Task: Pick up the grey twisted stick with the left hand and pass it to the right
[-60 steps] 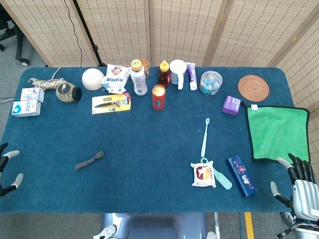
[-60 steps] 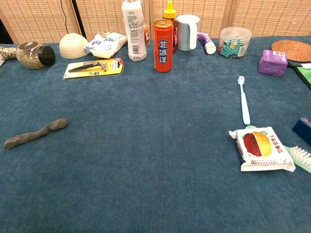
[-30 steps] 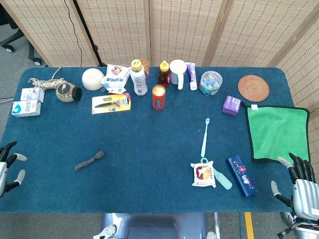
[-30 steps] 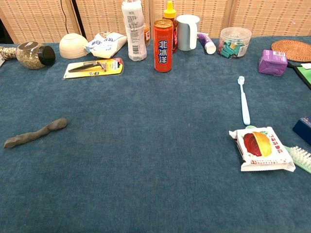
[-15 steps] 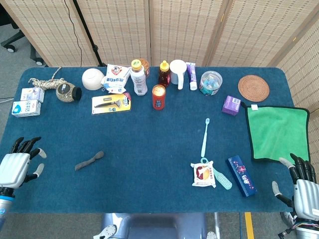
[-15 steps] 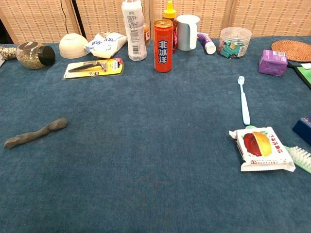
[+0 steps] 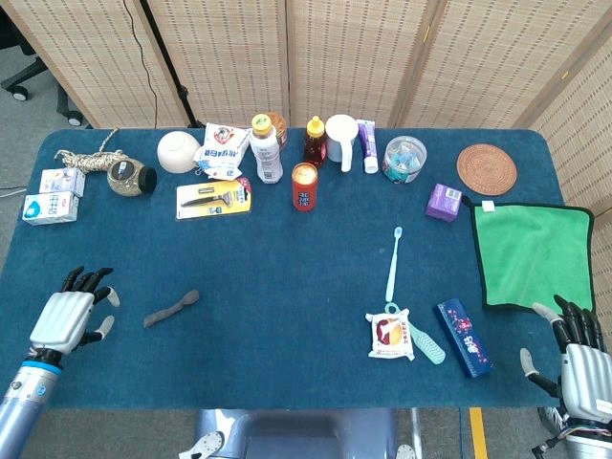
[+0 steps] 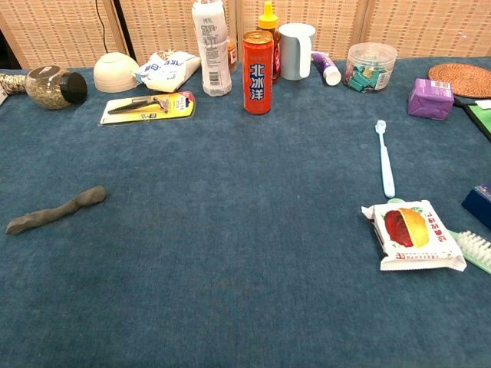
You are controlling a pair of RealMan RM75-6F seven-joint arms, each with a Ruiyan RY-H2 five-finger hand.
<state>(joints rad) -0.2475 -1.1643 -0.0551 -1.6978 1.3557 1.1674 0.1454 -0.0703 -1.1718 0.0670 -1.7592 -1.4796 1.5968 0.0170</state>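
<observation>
The grey twisted stick [image 7: 172, 309] lies flat on the blue table, left of centre and near the front; the chest view has the stick [image 8: 55, 210] at its left edge. My left hand [image 7: 69, 316] hovers over the table's front left, a short way left of the stick, fingers spread and holding nothing. My right hand [image 7: 577, 359] stays at the front right corner, over the table below the green cloth [image 7: 532, 251], fingers apart and empty. Neither hand shows in the chest view.
Along the back stand a bowl [image 7: 178, 150], a razor pack [image 7: 213, 199], bottles, a red can [image 7: 304, 185], a white mug [image 7: 341, 134] and a jar [image 7: 131, 177]. A toothbrush [image 7: 393, 260], a snack packet [image 7: 391, 336] and a blue box [image 7: 464, 337] lie right of centre.
My left hand has come in from the left edge onto the table and moved right toward the stick. The stick and my right hand have stayed put.
</observation>
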